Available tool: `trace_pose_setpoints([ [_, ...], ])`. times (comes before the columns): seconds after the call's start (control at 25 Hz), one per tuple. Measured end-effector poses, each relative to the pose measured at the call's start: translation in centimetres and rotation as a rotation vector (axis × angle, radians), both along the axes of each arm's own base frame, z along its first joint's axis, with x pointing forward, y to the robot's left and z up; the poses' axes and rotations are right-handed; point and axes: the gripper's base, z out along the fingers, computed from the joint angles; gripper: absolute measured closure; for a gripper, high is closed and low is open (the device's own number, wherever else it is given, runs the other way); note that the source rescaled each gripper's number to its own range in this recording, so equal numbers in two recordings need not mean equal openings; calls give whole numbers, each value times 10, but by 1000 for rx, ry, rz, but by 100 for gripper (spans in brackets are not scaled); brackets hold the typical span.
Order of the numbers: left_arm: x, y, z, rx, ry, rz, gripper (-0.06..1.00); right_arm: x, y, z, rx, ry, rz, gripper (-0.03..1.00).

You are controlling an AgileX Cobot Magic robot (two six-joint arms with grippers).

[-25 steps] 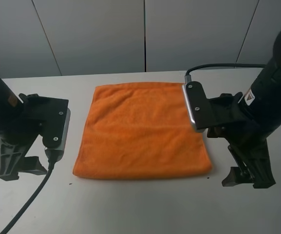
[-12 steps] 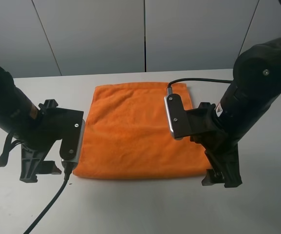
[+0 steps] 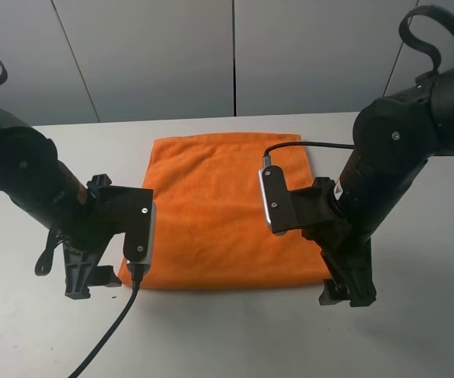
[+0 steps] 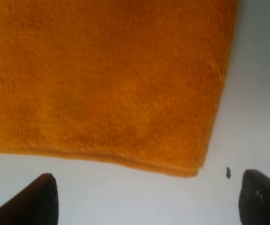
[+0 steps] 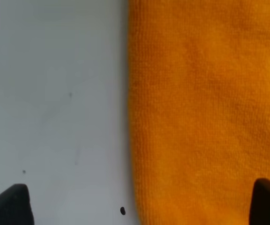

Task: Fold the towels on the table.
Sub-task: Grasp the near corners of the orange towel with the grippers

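Note:
The orange towel (image 3: 211, 197) lies flat and spread out on the white table (image 3: 227, 339). My left gripper (image 3: 93, 282) is open and empty, low over the table at the towel's near left corner. In the left wrist view that corner (image 4: 191, 171) lies between the two wide-apart fingertips (image 4: 36, 201). My right gripper (image 3: 345, 293) is open and empty at the towel's near right corner. In the right wrist view the towel's side edge (image 5: 132, 140) runs midway between the fingertips (image 5: 8, 206). A white label shows partly on the right wrist.
A black cable (image 3: 105, 339) trails from the left wrist over the table's front. Another cable (image 3: 321, 144) arcs over the towel's far right corner. Grey wall panels (image 3: 234, 55) stand behind the table. Tiny dark specks (image 4: 228, 172) dot the tabletop.
Both arms have swung inward from the table's sides to the towel's near corners. Both stayed open. The towel has not moved.

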Motion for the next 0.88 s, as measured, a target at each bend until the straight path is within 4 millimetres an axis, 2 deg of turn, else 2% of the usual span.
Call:
trace_pose_setpoints([
  [0.48, 2, -5, -14, -33, 32, 56, -5, 4, -2, -9, -43, -13, 36, -3],
  [0.68, 3, -5, -17, -32, 33, 57, -5, 8, -5, -21, -115, -20, 64, -3],
  [0.88, 4, -6, -20, -31, 31, 57, -5, 12, -3, -26, -104, -44, 70, -3],
])
